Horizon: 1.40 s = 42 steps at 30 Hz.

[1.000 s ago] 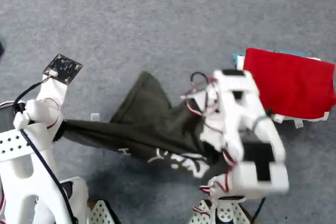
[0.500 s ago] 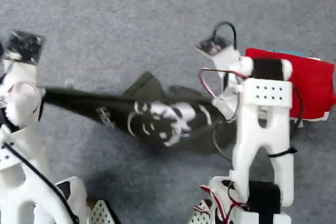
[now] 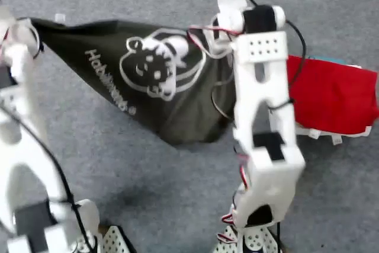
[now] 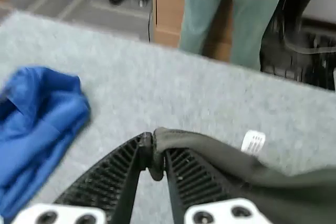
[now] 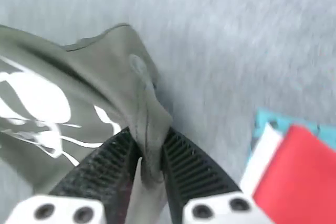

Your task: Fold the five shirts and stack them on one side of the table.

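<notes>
Held taut: dark green shirt (image 3: pixel 148 87) spread over the bench (image 3: pixel 148 194)

The left claw (image 4: pixel 154 153) is clamped on one edge, the right claw (image 5: pixel 149 148) pinches another (white print facing up). A folded red shirt (image 3: pixel 331 99) tops the stack near it
</notes>
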Available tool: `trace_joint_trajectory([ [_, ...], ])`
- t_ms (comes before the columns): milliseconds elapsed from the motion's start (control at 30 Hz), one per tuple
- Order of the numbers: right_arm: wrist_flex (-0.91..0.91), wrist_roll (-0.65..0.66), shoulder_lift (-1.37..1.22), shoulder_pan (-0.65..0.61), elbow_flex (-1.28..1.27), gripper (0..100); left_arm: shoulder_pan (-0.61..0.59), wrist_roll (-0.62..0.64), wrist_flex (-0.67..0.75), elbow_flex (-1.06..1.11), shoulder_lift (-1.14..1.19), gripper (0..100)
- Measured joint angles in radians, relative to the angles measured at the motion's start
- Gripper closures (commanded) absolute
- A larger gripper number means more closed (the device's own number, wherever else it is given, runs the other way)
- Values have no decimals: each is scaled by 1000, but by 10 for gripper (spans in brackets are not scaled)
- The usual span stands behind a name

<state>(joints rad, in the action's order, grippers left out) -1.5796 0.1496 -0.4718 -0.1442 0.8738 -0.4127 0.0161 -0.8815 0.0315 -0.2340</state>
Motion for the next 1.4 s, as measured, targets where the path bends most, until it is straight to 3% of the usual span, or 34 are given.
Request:
trace_joint_trajectory([
  [100, -6, -46, -216, -17, 206, 763, 0, 5, -34, -61, 204, 972],
  [200, -64, -175, -397, -12, 371, 636, 0, 3, -81, -103, 382, 972],
  [267, -120, -239, -474, -11, 493, 620, 0, -17, -120, -135, 460, 972],
  [367, -172, -236, -543, -12, 640, 641, 0, -52, -187, -178, 502, 972],
  [500, -181, -230, -585, -34, 632, 675, 0, -104, -267, -203, 503, 972],
  [733, -180, -229, -585, -127, 249, 690, 8, -118, -327, -203, 512, 972],
  [800, -180, -229, -585, -129, 144, 805, 8, -120, -341, -203, 512, 972],
  [867, -180, -213, -577, -126, 77, 982, 8, -121, -344, -203, 512, 972],
  [1067, -180, -49, -442, -121, -161, 984, 8, -215, -397, -210, 512, 972],
  [1400, -180, 328, 78, -181, -985, 983, -80, -356, -694, -347, 512, 972],
])
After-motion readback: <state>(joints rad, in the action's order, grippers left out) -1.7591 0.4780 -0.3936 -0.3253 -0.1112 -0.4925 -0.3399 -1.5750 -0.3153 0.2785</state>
